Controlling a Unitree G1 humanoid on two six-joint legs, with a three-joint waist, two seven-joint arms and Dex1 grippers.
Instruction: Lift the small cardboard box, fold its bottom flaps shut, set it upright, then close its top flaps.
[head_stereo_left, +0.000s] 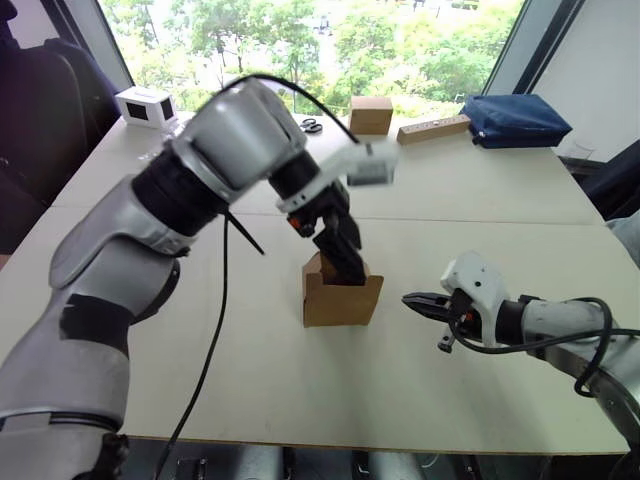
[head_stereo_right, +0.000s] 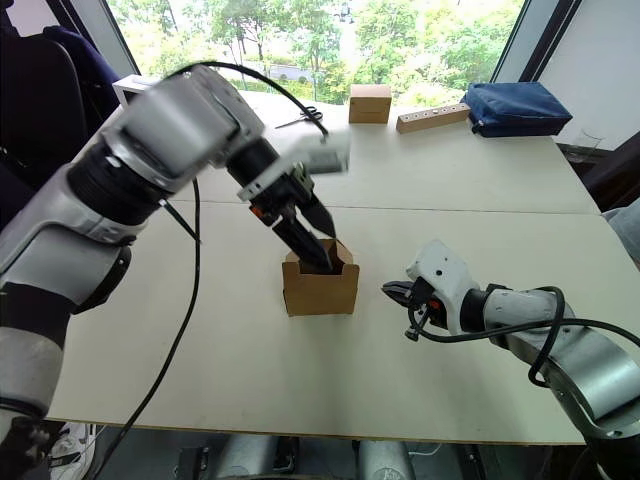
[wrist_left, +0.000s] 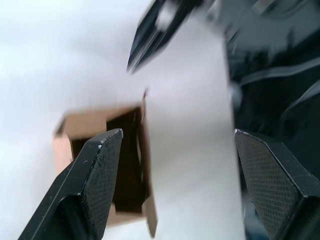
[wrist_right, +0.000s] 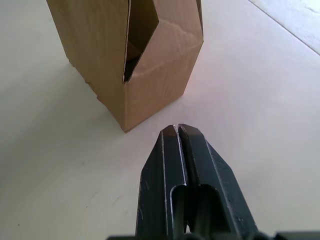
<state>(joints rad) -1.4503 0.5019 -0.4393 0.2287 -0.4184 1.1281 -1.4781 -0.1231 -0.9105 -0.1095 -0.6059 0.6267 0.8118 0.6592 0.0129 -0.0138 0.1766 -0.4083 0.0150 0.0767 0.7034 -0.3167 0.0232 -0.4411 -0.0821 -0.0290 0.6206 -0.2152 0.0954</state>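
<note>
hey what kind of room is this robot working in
Probably an office or lab: a big white table by a wide window onto trees, with scissors and a navy pouch at the far edge.

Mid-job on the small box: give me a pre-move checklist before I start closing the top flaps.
1. Small cardboard box upright on the table: ok.
2. Top flaps standing open, ready to fold: ok.
3. Left gripper open, both fingers above the box: ok.
4. Right gripper shut, pointed at the box but apart from it: ok.
5. Bottom flaps shut underneath: cannot tell.
</note>
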